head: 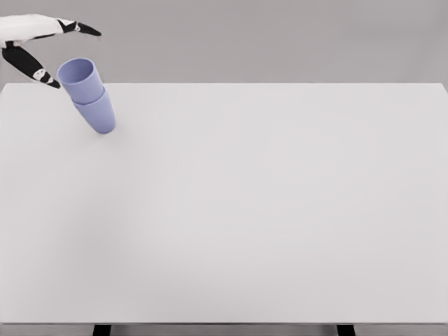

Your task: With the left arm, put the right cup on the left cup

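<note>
We see two blue cups nested at the far left of the worktop (266, 210): the top cup (78, 77) sits in the bottom cup (98, 114), the stack leaning left. Our left hand (42, 42) hovers just left of the top cup, fingers spread, holding nothing, apart from the rim.

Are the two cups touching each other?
Touching. The head view shows the top cup nested inside the bottom cup, with no gap, and the left robot hand open beside them.
</note>
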